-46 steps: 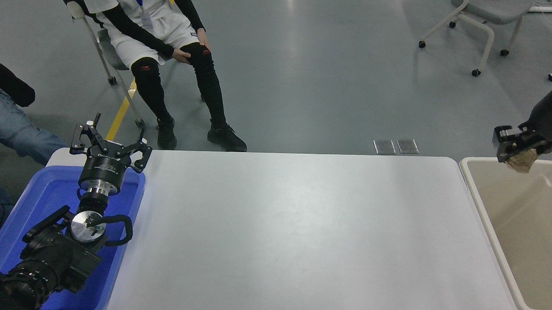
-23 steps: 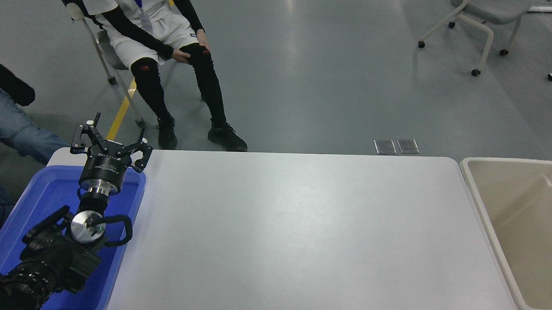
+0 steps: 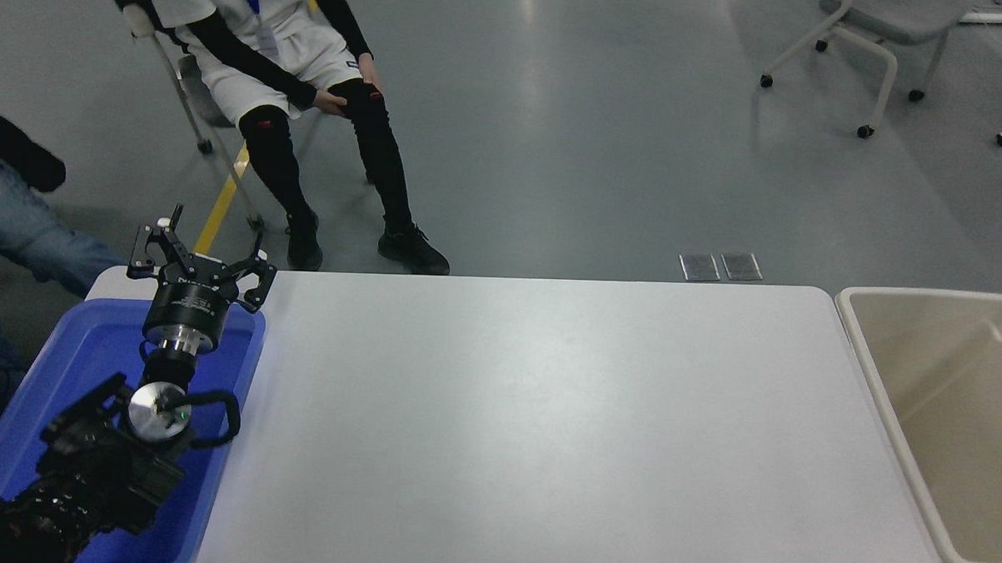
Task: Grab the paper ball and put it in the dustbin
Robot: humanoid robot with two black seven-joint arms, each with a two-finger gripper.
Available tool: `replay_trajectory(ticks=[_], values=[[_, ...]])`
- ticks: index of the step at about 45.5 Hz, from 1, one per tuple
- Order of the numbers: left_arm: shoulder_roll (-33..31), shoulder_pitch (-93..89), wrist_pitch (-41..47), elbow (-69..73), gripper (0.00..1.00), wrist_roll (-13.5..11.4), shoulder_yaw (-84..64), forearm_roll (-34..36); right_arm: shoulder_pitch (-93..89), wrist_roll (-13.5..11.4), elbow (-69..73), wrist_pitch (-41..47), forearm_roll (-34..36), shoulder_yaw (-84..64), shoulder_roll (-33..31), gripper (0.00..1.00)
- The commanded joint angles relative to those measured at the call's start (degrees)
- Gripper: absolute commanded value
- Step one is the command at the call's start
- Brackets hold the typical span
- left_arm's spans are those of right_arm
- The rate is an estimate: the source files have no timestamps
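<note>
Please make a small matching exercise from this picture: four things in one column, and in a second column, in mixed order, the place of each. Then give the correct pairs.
Things:
1. dustbin
2. blue tray
3. left gripper
4. seated person

Places:
A. on the floor beyond the table's far edge
B. at the table's right end
C. over the far end of the tray, jaws spread
D. at the table's left end

Pairs: 1-B, 2-D, 3-C, 4-A
</note>
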Motion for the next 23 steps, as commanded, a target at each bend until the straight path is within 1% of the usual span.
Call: replay_trajectory(ticks=[1,6,11,15,23], values=[[0.00,0.00,0.02,0.00,0.99,-0.03,0.00,-0.01,-8.63,0.28,-2.65,-15.29,7.00,2.98,4.45,0.00],[0.00,0.00,-0.07,0.00,0.99,-0.03,0.00,-0.01,-11.71,0.55,-2.73,-21.88,8.75,7.01,5.85,0.00],[0.00,0.00,-0.07,0.00,0.99,-0.03,0.00,-0.01,-15.49,0.64,-4.75,-28.56,10.34,14.13,9.28,0.00],[0.00,0.00,-0.07,0.00,0.99,-0.03,0.00,-0.01,-17.51,0.64,-6.86,-31.55,10.34,17.92,12.35,0.00],[0.00,0.00,-0.07,0.00,0.99,-0.03,0.00,-0.01,-18.75,0.63,-9.06,-34.02,10.69,21.61,16.75,0.00]])
